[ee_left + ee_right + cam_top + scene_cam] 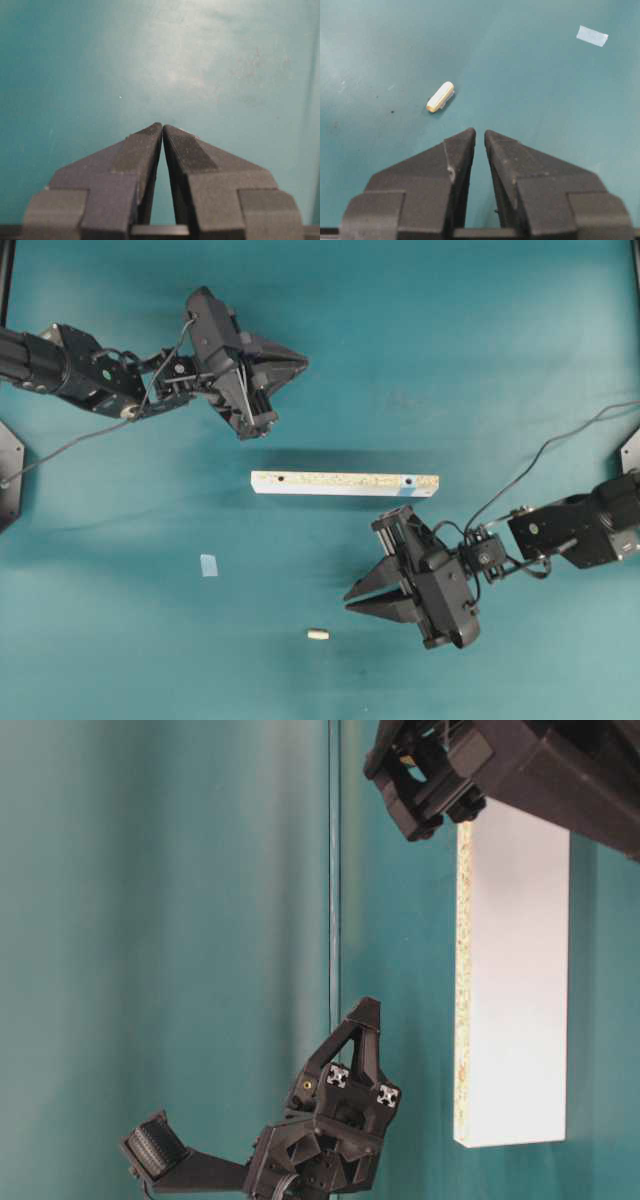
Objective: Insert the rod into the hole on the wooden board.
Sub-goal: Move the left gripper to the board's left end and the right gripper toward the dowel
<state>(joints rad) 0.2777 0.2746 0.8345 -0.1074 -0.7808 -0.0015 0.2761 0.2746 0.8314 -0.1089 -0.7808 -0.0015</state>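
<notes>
The wooden board (345,483) stands on its long edge across the middle of the table. Its hole (409,481) with the light-blue mark is near the right end. The rod (318,634) lies on the table near the front, apart from the board; it also shows in the right wrist view (440,96). My right gripper (350,602) is empty, a little to the right of the rod, and its jaws stand a narrow slit apart (480,132). My left gripper (303,362) is shut and empty behind the board (162,125). In the table-level view the board (515,970) shows as a long white strip.
A small light-blue tape square (208,565) lies on the table left of the rod; it also shows in the right wrist view (592,35). The board's plain end has a second hole (280,479). The table is teal cloth.
</notes>
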